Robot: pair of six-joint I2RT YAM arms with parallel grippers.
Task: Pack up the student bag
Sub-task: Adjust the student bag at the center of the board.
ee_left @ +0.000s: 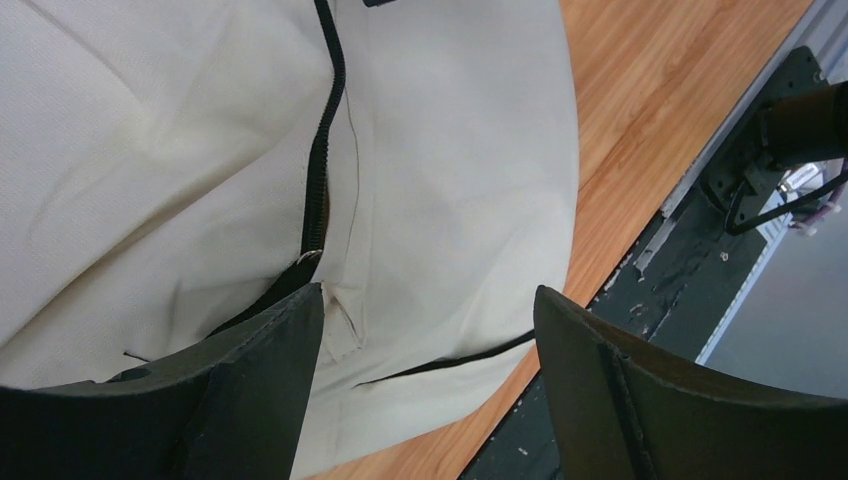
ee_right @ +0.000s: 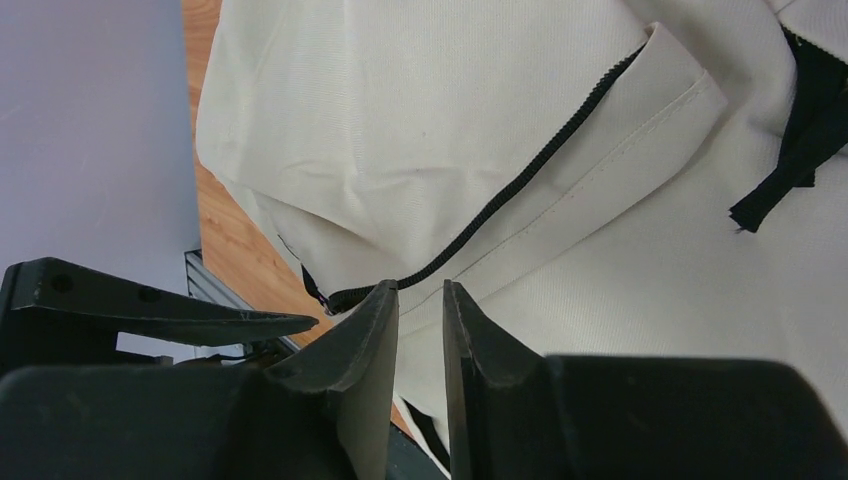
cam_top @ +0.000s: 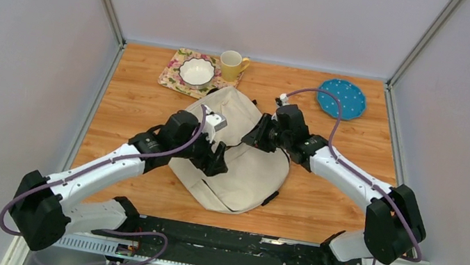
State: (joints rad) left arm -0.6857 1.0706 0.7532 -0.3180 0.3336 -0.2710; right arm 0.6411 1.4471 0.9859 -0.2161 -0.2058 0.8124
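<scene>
The student bag (cam_top: 247, 173) lies flat in the middle of the wooden table, cream fabric with black zippers. My left gripper (cam_top: 217, 163) hovers over its left side, open. In the left wrist view it (ee_left: 430, 292) stands wide over the bag (ee_left: 450, 150), beside a black zipper (ee_left: 320, 150), with nothing between the fingers. My right gripper (cam_top: 254, 135) is over the middle of the bag. In the right wrist view it (ee_right: 420, 287) has only a narrow slit between its jaws, with the tips against the bag (ee_right: 400, 120) just below a zipper seam (ee_right: 520, 185). Whether it pinches fabric does not show.
At the back of the table sit a white bowl (cam_top: 197, 70) on a floral mat (cam_top: 171, 77), a yellow mug (cam_top: 231, 65) and a blue dotted plate (cam_top: 341, 98). Grey walls close in on both sides. A black rail (cam_top: 237, 242) runs along the near edge.
</scene>
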